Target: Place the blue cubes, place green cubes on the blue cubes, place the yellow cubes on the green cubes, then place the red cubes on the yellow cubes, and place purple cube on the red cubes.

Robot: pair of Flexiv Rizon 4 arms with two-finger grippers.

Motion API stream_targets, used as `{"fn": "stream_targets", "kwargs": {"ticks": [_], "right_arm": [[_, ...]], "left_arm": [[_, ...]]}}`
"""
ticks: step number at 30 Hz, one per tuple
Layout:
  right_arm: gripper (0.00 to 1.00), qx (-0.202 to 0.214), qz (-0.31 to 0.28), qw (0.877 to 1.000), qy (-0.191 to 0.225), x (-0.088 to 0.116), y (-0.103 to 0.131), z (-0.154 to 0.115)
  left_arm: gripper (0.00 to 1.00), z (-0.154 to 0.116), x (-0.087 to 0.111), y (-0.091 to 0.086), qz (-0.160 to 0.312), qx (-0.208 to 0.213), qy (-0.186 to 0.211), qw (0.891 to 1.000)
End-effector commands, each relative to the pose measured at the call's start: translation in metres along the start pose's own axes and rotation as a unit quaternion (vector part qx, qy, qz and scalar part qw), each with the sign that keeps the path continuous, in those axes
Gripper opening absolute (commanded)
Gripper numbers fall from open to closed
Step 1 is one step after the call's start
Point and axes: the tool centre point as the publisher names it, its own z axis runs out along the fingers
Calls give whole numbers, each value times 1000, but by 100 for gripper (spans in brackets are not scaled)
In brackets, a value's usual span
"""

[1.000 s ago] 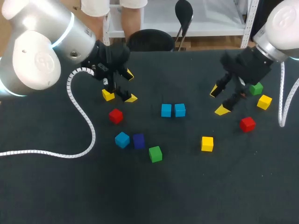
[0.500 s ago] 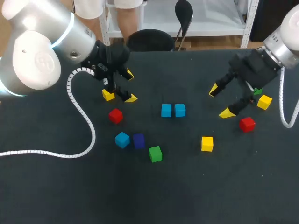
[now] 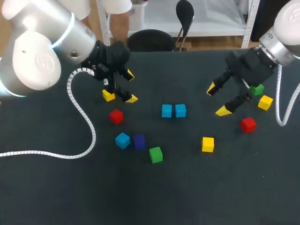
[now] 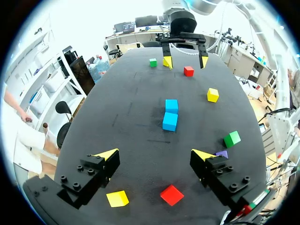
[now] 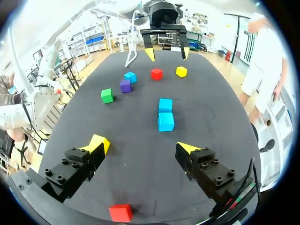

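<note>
Landmark: blue pair (image 3: 173, 110), two blue cubes side by side mid-table, nothing stacked on them yet.

Nearest me: green cube (image 3: 155, 154), near-left of the pair. Then loose blue cube (image 3: 122, 140), just beside purple cube (image 3: 139, 141), also near-left. Near yellow cube (image 3: 207, 144) is near-right of the pair.

Left red cube (image 3: 116, 116) is left of the pair. Right red cube (image 3: 248, 124) is well off to its right.

Left gripper (image 3: 131, 86) hangs far-left of the pair, jaws spread, empty. Left yellow cube (image 3: 108, 95) sits just beside it.

Right gripper (image 3: 217, 99) hangs right of the pair, jaws spread, empty. Far green cube (image 3: 256, 89) and far yellow cube (image 3: 265, 102) are beyond it, close together.

Risks, as I judge them:
- Grabbing the far green cube with wide fingers could knock the far yellow cube.
- Picking the loose blue cube could drag the purple cube along.
- Setting green down off-centre could shove the pair apart.
- The white cable (image 3: 86, 122) lies near the left red cube and may sweep it.
- Both arms working at the pair could clash.
</note>
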Motion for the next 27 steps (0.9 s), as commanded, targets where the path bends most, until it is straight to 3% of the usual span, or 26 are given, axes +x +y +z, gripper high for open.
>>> {"fn": "stream_targets", "kwargs": {"ticks": [1, 3, 6, 12, 19, 27], "right_arm": [[100, 0, 0, 1000, -1, 0, -1, 0], [100, 0, 0, 1000, -1, 0, -1, 0], [100, 0, 0, 1000, -1, 0, -1, 0], [100, 0, 0, 1000, -1, 0, -1, 0], [100, 0, 0, 1000, -1, 0, -1, 0], [100, 0, 0, 1000, -1, 0, -1, 0]], "left_arm": [[100, 0, 1, 1, 1, 0, -1, 1000], [100, -5, -9, 0, 36, -6, -4, 999], [100, -6, -23, -3, 89, 8, 41, 995], [100, -10, -27, -15, 132, 41, 105, 985], [100, -20, -10, -33, 135, 55, 127, 981], [100, -19, 16, -47, 104, 63, 126, 985]]}}
